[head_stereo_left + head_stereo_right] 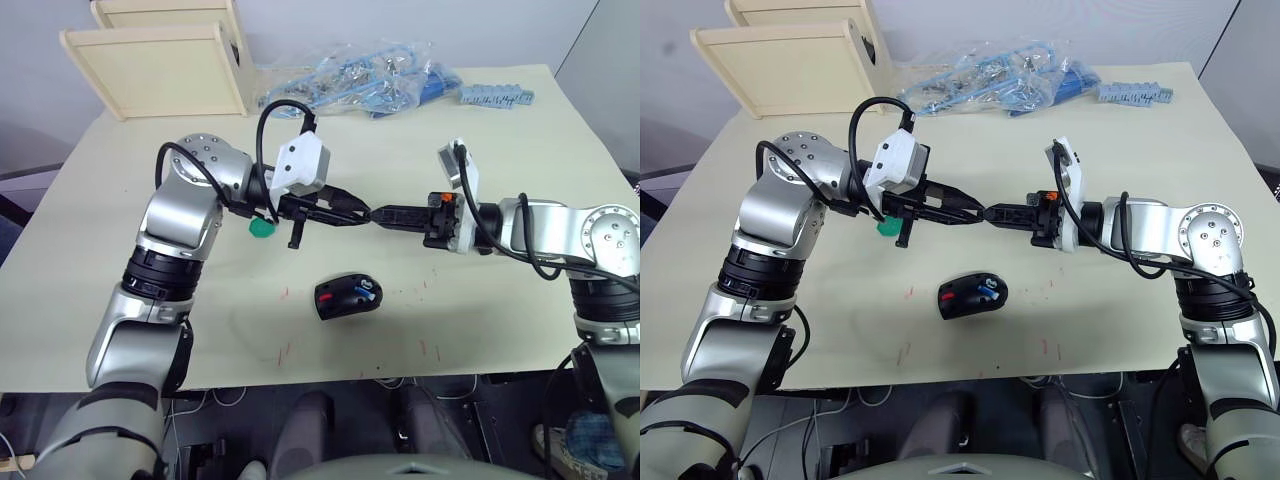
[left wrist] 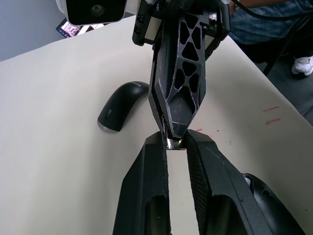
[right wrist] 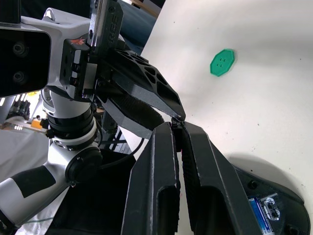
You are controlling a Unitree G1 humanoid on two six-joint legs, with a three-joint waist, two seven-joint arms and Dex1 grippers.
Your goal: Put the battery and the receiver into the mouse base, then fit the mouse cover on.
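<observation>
The mouse base lies open on the table near the front edge, red parts showing, with the blue battery seated in its hollow. Above it my left gripper and right gripper meet tip to tip in mid-air. A tiny silver receiver sits where the tips meet, and both grippers are shut on it, turned a quarter turn to each other. The mouse cover, a plain curved black shell, rests on the table beyond the fingertips.
A green octagonal piece lies under my left wrist. Wooden boxes stand at the back left. A plastic bag of blue parts and a strip of grey-blue parts lie at the back edge.
</observation>
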